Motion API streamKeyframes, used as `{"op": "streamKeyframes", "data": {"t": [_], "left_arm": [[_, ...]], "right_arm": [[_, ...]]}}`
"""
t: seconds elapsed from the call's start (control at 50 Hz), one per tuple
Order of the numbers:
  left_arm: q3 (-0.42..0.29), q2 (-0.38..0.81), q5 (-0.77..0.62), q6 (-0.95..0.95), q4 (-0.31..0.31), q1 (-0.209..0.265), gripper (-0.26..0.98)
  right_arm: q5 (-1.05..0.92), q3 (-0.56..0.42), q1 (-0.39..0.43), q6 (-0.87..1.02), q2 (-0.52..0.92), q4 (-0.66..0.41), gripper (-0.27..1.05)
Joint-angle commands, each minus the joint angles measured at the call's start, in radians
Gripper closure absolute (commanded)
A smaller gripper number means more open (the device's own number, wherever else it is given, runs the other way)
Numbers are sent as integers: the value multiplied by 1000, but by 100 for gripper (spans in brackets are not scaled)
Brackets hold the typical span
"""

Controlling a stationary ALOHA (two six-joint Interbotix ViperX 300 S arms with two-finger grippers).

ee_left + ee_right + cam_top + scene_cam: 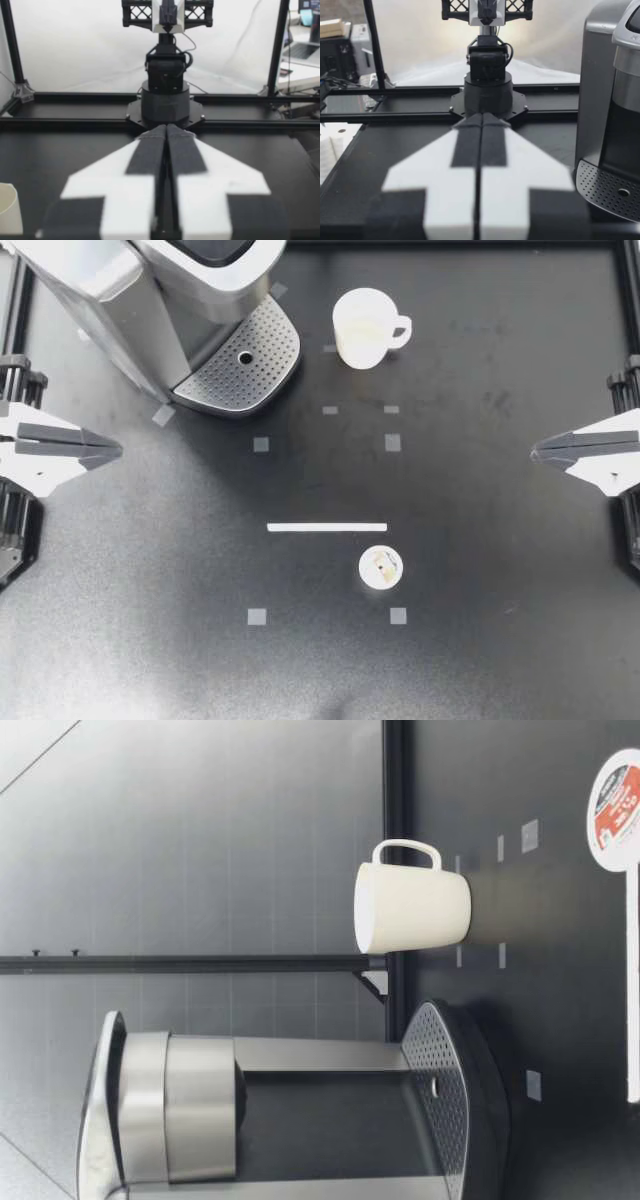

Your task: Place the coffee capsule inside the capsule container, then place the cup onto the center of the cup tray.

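Black desk (480, 540) carries the coffee capsule (381, 567) at the top view's lower centre, well apart from the coffee machine (150, 300) at upper left, and the cup (362, 328) stands at upper centre near the bare cup tray (240, 365), so neither step looks begun. At the side edges sit the left gripper (115, 450) and the right gripper (538, 451), jaws clenched on nothing; the low view shows the cup side-on, upright.

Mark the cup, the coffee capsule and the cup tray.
cup (362, 332), top view, its inside bottom.
coffee capsule (381, 567), top view, its lid.
cup tray (250, 375), top view, its perforated plate.
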Motion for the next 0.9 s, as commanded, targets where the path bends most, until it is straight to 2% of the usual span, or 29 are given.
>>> {"op": "streamKeyframes", "data": {"t": [0.0, 0.08, 0.28, 0.56, 0.88], "left_arm": [[-25, -2, -9, -11, 3, 20, 52], [-29, -2, -8, -12, 3, 21, 57], [-32, -2, -6, -12, 2, 20, 59], [-35, -2, -2, -12, 2, 21, 59], [-35, 0, -2, -12, 3, 21, 59]], "right_arm": [[-8, -11, 2, 12, 11, 2, 63], [-9, -26, 0, 15, 41, 17, 71], [25, -72, 0, 52, 127, 17, 72], [357, -156, 2, 109, 256, 18, 72], [571, -261, 81, 112, 538, 17, 72]]}}
